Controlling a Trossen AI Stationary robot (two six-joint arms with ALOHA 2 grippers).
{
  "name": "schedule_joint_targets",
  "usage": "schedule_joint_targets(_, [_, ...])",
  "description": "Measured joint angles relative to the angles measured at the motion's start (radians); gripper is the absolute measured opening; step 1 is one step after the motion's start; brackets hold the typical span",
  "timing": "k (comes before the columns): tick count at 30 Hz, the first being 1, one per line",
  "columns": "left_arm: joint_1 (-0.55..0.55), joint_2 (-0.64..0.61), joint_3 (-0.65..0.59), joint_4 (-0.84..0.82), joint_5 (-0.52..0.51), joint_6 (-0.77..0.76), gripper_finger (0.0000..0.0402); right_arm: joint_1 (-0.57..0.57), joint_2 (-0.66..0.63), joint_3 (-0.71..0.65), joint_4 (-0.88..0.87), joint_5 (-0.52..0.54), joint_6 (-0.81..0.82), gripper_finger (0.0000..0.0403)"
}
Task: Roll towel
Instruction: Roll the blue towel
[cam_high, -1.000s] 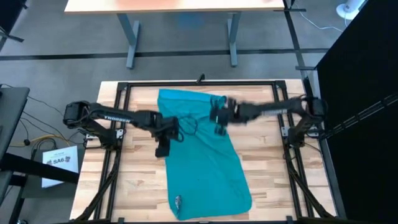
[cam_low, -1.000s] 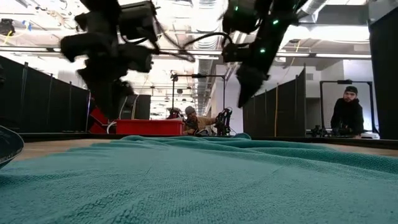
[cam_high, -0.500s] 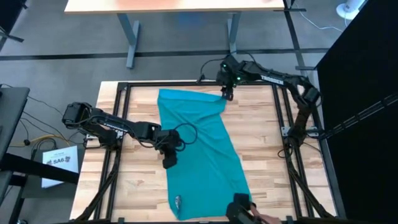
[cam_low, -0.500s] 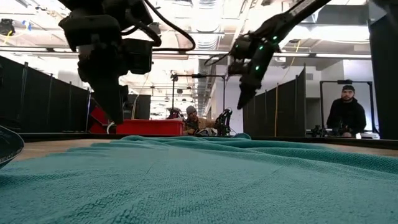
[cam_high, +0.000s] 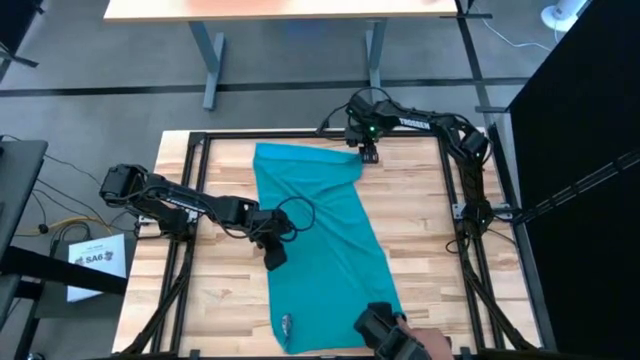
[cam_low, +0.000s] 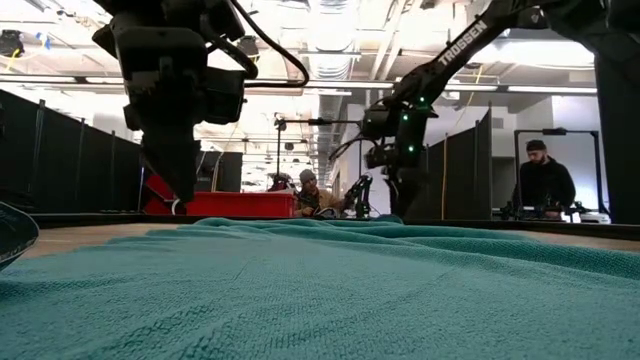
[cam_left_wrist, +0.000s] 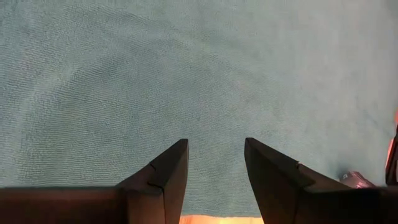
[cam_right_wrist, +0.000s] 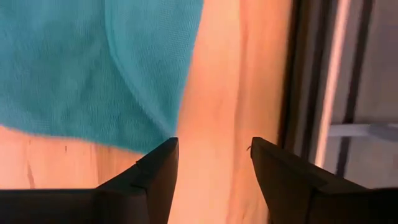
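Two spread, empty grippers as I see them: right gripper (cam_high: 369, 156) nearer the towel (cam_high: 320, 240) corner at upper centre, left gripper (cam_high: 274, 258) at its left edge, long axis running top to bottom

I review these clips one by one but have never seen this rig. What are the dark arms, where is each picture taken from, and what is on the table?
Two robot arms work at a wooden table. One picture looks straight down, one looks level across the tabletop, and two come from cameras on the arms' wrists.

A teal towel lies spread flat, not yet rolled. The left gripper hangs at the towel's left edge, fingers open, holding nothing. The right gripper is at the towel's far right corner, open over bare wood beside the cloth, also empty.

A person's hand shows at the near edge by the towel's corner. People stand in the room behind.
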Motion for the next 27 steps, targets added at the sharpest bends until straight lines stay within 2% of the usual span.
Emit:
schedule_joint_targets(9, [0.0,0.0,0.0,-0.004,-0.015,0.03,0.0143,0.039,-0.009,0.004,-0.045,-0.071,0.003,0.0187])
schedule_joint_targets(22, [0.0,-0.001,0.0,-0.047,-0.022,0.085,0.0143,0.077,0.002,0.004,-0.044,-0.072,-0.02,0.0187])
schedule_joint_targets(27, [0.0,-0.001,0.0,-0.046,-0.022,0.085,0.0143,0.087,0.017,0.003,-0.047,-0.041,-0.024,0.0178])
